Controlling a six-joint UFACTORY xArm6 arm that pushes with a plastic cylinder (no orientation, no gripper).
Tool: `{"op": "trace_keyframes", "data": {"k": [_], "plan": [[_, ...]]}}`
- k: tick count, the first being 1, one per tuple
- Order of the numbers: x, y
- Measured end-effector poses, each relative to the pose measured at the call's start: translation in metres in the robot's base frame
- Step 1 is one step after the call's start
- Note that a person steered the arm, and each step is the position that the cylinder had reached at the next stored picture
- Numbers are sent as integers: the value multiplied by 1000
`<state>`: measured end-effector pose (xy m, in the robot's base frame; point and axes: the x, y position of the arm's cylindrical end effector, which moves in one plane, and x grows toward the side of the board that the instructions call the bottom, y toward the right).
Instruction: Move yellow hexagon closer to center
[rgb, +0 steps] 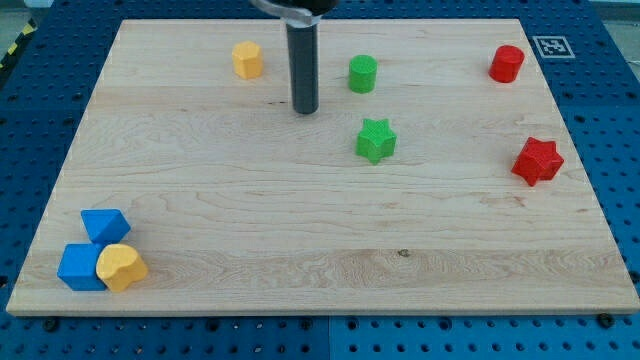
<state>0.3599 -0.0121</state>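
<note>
The yellow hexagon (247, 60) sat at the upper left of the wooden board (300, 240). My tip (305, 110) (a bare rod, no pincer to open or close) stood just right of it and slightly lower, apart, with the green cylinder (362, 74) on its other side.

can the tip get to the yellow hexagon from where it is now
Probably yes: my tip stands to the view's right of the yellow hexagon, slightly lower, with bare board between them.

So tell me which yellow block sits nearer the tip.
The yellow hexagon at the view's top, just left of my tip. The other yellow block touches the blue blocks at bottom left.
</note>
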Motion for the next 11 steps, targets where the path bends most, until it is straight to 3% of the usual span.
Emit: {"op": "trace_keyframes", "data": {"k": [2,4,6,8,9,11], "plan": [[-67,12],[-103,-4],[-93,-72],[-99,-100],[-75,-103],[-68,-103]]}}
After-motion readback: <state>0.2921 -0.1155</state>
